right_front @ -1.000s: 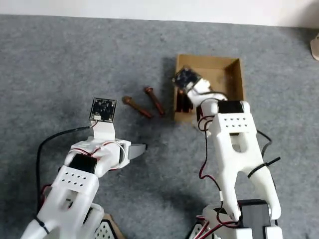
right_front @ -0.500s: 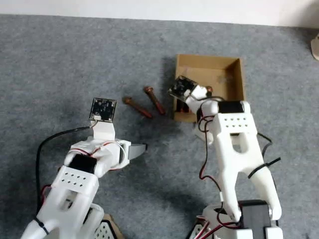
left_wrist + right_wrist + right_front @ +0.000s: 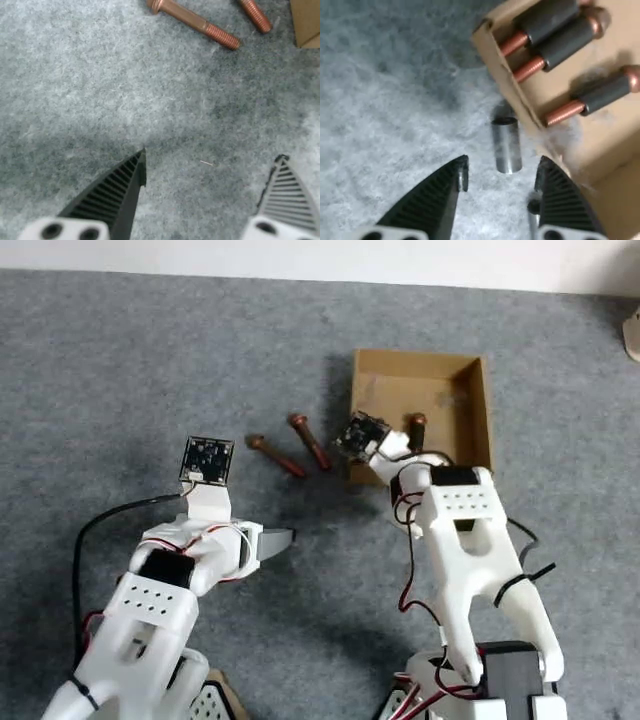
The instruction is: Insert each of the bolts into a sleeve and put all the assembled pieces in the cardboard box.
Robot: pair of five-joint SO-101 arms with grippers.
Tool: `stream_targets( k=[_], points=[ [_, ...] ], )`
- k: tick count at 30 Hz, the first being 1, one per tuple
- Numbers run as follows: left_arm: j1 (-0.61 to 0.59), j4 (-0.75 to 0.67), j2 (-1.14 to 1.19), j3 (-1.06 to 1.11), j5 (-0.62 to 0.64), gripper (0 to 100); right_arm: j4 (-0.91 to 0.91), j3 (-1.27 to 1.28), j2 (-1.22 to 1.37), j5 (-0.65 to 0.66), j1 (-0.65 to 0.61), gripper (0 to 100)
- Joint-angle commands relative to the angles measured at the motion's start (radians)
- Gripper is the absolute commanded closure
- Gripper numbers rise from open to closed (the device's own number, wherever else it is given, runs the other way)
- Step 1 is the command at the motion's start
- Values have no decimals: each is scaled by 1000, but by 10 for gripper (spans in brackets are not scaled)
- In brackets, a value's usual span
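Note:
Two bare copper bolts point(image 3: 275, 455) point(image 3: 310, 440) lie on the grey carpet left of the cardboard box point(image 3: 470, 370). In the left wrist view they are bolt point(image 3: 192, 22) and bolt point(image 3: 255, 15), well ahead of my open, empty left gripper point(image 3: 212, 160). My right gripper point(image 3: 503, 165) is open just outside the box's near-left corner. A loose grey sleeve point(image 3: 506, 145) lies on the carpet between and just beyond its tips. Inside the box point(image 3: 520, 100) lie three bolts in dark sleeves point(image 3: 565, 40).
The box wall point(image 3: 492, 47) stands right beside the loose sleeve. My left arm point(image 3: 190, 570) rests at the lower left, its gripper point(image 3: 278, 540) pointing right. Open carpet spreads to the left and back. One assembled piece point(image 3: 417, 425) shows in the box from above.
My right arm has drawn back out of the box toward its near-left corner, uncovering an assembled piece inside. The left arm has not moved.

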Motion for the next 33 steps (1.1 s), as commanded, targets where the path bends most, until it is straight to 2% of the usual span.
stream_targets(
  k=[1,13,19,21,25,28,31,33],
  points=[
    [-7,2,-15,-30,-11,639,-25,-12,58,28,-7,796],
    [-7,2,-15,-31,-12,639,-81,-272,410,34,73,796],
    [-7,2,-15,-31,-12,639,-81,-314,521,28,73,801],
    [-7,3,-15,-33,-12,639,-79,-315,535,28,73,837],
    [-7,5,-15,-35,-9,639,-76,-312,532,26,73,998],
    [-7,6,-15,-38,-6,639,-67,-312,532,-9,73,990],
    [-22,8,-8,-70,-2,639,16,-320,529,-17,73,994],
    [-56,23,-8,-90,55,639,53,-320,504,-37,73,993]
  ],
)
